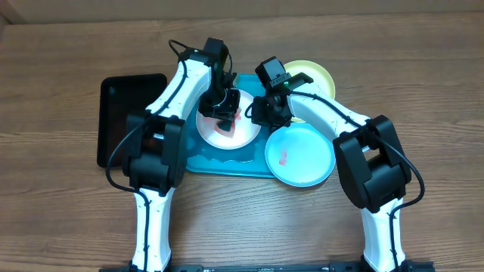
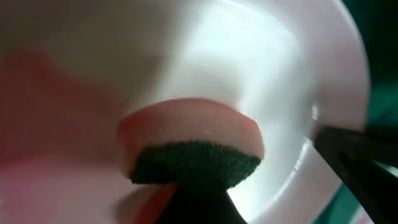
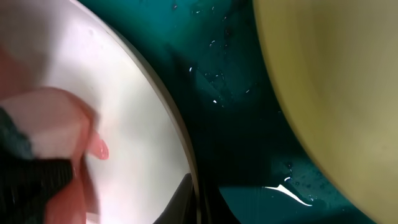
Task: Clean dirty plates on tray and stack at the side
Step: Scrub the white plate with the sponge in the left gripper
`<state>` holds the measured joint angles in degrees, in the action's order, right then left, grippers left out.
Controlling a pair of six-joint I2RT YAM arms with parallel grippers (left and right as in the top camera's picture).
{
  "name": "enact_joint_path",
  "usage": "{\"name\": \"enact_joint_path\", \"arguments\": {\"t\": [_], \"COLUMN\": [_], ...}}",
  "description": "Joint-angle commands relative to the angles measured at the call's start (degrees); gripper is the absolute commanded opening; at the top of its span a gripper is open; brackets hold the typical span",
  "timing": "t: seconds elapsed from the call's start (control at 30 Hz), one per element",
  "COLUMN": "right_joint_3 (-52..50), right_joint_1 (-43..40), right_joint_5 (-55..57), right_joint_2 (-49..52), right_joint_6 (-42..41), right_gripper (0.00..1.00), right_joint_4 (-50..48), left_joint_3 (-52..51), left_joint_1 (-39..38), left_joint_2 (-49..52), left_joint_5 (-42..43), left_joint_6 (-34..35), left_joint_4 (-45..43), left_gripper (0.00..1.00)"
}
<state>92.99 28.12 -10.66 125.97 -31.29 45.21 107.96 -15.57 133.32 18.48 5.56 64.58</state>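
Note:
The white plate lies on the turquoise tray, smeared red. My left gripper is shut on a pink sponge with a dark green scouring side and presses it on the white plate. My right gripper is shut on that plate's right rim; one finger lies over the rim. The pale yellow plate sits at the tray's back right and shows in the right wrist view. The blue-rimmed plate with a red smear lies at the tray's right end.
A smaller black tray lies on the wooden table to the left of the turquoise tray. The turquoise tray's surface is wet with droplets between the white and yellow plates. My right finger shows at the plate's edge in the left wrist view.

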Motion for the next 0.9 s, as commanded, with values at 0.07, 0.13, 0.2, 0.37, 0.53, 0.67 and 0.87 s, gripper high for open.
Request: {"name": "enact_joint_path", "arguments": {"t": [0.07,0.13,0.2,0.37,0.53,0.67,0.87], "right_joint_3": [0.09,0.09,0.09,0.09,0.09,0.09,0.09], "right_joint_1": [0.13,0.13,0.13,-0.02,-0.13,-0.13,-0.13], "right_joint_5": [0.04,0.04,0.04,0.02,0.02,0.02,0.0], "right_joint_2": [0.48,0.48,0.48,0.48,0.48,0.48,0.48], "right_joint_6": [0.02,0.02,0.02,0.0,0.02,0.0,0.0], "right_gripper": [0.04,0.04,0.04,0.04,0.04,0.04,0.04], "right_joint_4": [-0.07,-0.07,-0.07,-0.13,0.02,0.02,0.42], "left_joint_3": [-0.2,-0.2,-0.2,-0.2,-0.2,-0.2,-0.2], "left_joint_1": [2.43,2.62,2.6,1.53,-0.96,-3.23,-3.89], "left_joint_2": [1.57,1.57,1.57,1.57,1.57,1.57,1.57], "left_joint_5": [-1.29,-12.15,-22.58,-30.91,-25.07,-10.1,-18.1], "left_joint_6": [-0.74,5.68,12.07,19.23,15.19,4.0,13.81], "left_joint_4": [0.85,2.12,3.82,3.74,-1.29,-6.51,-9.84], "left_gripper": [0.04,0.04,0.04,0.04,0.04,0.04,0.04]}}
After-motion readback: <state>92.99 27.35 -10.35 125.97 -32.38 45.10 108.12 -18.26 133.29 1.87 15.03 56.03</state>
